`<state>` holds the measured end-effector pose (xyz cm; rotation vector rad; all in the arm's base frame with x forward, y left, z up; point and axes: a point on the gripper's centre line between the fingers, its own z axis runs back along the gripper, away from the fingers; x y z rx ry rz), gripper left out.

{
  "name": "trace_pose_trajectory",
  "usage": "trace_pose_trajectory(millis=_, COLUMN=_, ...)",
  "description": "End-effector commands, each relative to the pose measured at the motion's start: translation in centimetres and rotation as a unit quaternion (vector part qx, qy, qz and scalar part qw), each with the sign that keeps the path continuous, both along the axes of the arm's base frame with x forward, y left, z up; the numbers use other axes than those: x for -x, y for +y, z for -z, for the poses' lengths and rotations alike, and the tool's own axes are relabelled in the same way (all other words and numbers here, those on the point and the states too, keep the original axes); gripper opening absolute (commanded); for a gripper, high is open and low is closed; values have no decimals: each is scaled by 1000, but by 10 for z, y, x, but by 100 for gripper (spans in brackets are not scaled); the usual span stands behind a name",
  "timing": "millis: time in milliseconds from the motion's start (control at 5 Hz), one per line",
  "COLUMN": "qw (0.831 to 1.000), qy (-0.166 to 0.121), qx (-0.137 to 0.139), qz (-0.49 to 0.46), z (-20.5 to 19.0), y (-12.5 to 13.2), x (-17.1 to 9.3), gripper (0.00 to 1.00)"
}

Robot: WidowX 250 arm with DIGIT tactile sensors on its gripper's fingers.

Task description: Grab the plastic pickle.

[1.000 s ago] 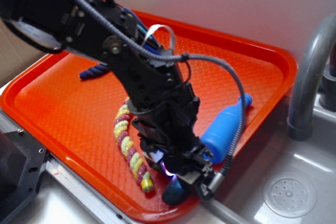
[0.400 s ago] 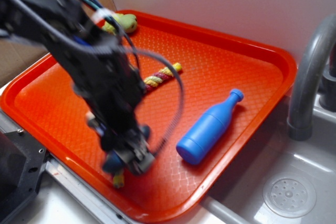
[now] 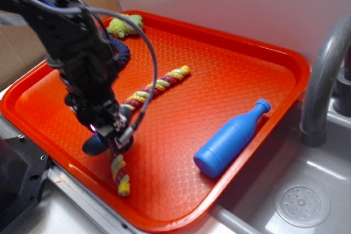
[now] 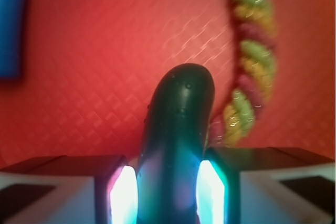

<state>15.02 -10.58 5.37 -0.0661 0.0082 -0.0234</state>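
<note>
The tool (image 4: 167,190) is clamping the plastic pickle (image 4: 177,145) between its two glowing pads (image 4: 124,192), which are pressing on the pickle's flanks near one end while the rounded far end is sticking out ahead of them. In the exterior view the tool (image 3: 107,135) is hanging at the near-left part of the orange tray (image 3: 230,47), with the dark pickle (image 3: 96,143) showing just below and to the left of it; whether the pickle is riding clear of the tray floor or resting on it is hard to tell from here.

The pickle is looking glossy, smooth and rigid, probably hollow and light, so weight is not the worry; slipperiness is. With a hold this close to one end, the rounded capsule could be squeezing outward like a seed. A grip across the middle of its length would be sitting more securely.

Just beside the tool, a braided rope (image 3: 145,91) in yellow, green and maroon is lying diagonally across the tray, and seems not to be caught in the grip. A blue bottle (image 3: 230,138) is lying well apart to the right, a light-green plush toy (image 3: 125,24) is sitting at the far edge, and a grey tap (image 3: 323,75) is rising at the right.
</note>
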Motion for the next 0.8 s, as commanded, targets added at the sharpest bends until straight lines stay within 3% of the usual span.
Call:
trace_pose_trajectory(millis=0, qw=1000, qy=-14, qx=-14, qz=12, z=-11, y=3, x=2, gripper=0)
trace_pose_trajectory(millis=200, qw=999, qy=-47, qx=-8, qz=-12, z=-46, y=25, x=9, gripper=0)
trace_pose_trajectory(millis=400, qw=994, qy=-77, qx=27, qz=-68, z=-94, y=52, x=-4, gripper=0)
trace_pose_trajectory(millis=600, qw=992, qy=-68, qx=39, qz=-102, z=-143, y=64, x=-22, gripper=0)
